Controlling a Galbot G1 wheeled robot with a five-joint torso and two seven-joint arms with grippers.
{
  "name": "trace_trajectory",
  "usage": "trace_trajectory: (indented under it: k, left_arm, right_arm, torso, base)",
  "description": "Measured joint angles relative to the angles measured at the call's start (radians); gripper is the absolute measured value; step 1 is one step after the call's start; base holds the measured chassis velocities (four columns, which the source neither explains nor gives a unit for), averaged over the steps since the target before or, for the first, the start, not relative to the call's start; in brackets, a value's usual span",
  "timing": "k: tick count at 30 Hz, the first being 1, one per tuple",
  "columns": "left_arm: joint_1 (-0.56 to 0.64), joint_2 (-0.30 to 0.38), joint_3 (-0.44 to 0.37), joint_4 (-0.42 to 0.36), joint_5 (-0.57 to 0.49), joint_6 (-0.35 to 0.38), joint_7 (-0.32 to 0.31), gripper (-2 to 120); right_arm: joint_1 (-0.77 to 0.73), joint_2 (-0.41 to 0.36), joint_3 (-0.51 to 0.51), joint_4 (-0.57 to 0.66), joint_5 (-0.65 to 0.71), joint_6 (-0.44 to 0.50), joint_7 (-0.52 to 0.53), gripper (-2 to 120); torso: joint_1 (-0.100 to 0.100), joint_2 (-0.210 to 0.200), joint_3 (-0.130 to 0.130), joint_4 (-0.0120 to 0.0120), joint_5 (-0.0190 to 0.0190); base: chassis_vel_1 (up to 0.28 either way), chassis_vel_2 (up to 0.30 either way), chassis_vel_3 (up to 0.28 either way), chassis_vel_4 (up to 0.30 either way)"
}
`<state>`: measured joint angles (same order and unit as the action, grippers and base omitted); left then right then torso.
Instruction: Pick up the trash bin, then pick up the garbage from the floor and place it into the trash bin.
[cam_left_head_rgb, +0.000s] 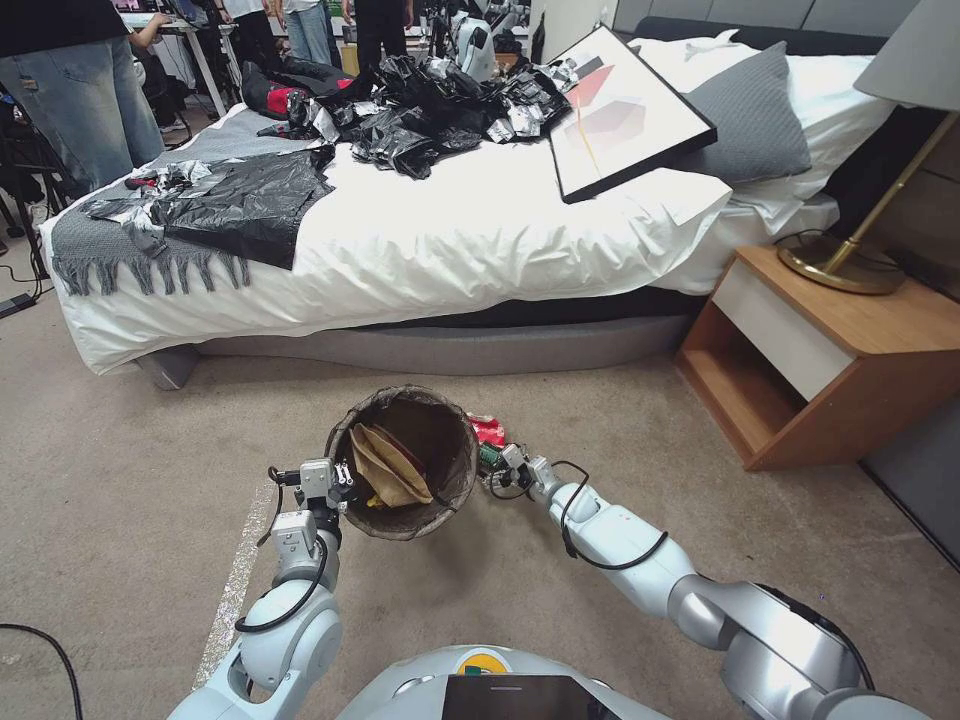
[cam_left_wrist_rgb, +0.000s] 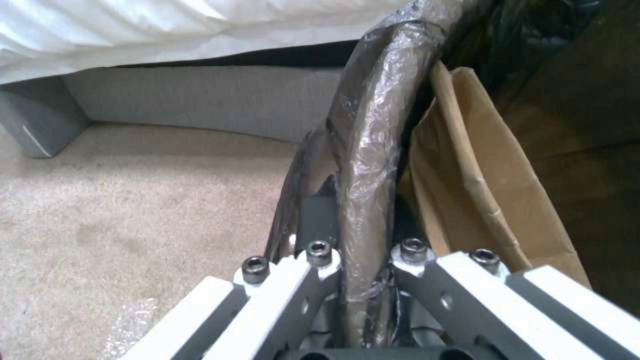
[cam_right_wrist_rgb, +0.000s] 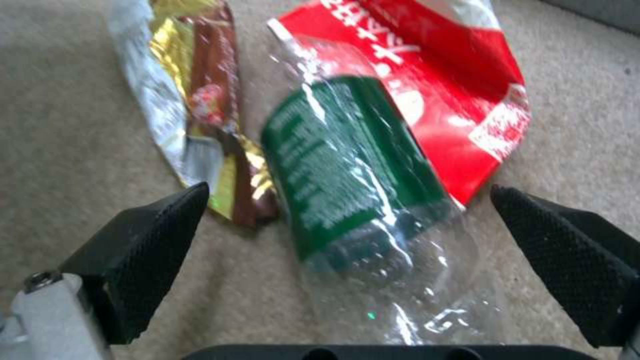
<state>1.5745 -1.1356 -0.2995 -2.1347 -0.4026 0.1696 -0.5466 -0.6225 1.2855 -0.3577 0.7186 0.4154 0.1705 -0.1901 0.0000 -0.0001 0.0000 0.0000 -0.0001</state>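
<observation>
our left gripper (cam_left_head_rgb: 343, 487) was clamped on the rim of the trash bin (cam_left_head_rgb: 455, 480), held above the floor (cam_left_head_rgb: 120, 450). our right gripper (cam_right_wrist_rgb: 347, 220) hung wide open, straddling the green-labelled bottle (cam_right_wrist_rgb: 347, 175) lying on the red wrapper (cam_right_wrist_rgb: 460, 85) beside the bin.

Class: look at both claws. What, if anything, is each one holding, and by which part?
The left claw holds the trash bin by its bag-covered rim. The right claw holds nothing: it is open around the bottle on the floor.

You can't read the blurred green label on the crushed clear plastic bottle (cam_right_wrist_rgb: 360, 200); its base runs past the right wrist view's edge.
</observation>
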Motion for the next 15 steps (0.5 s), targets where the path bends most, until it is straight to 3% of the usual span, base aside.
trace_trajectory:
  k: [15]
  left_arm:
    - [-0.004,-0.005,0.011,0.004,0.003,0.0,-0.001,0]
  right_arm:
    - [0.034,0.029,0.053,-0.112,-0.029,0.02,-0.028,100]
  torso:
    - [0.0,0.0,0.0,0.0,0.0]
  base:
    - [0.0,0.0,0.0,0.0]
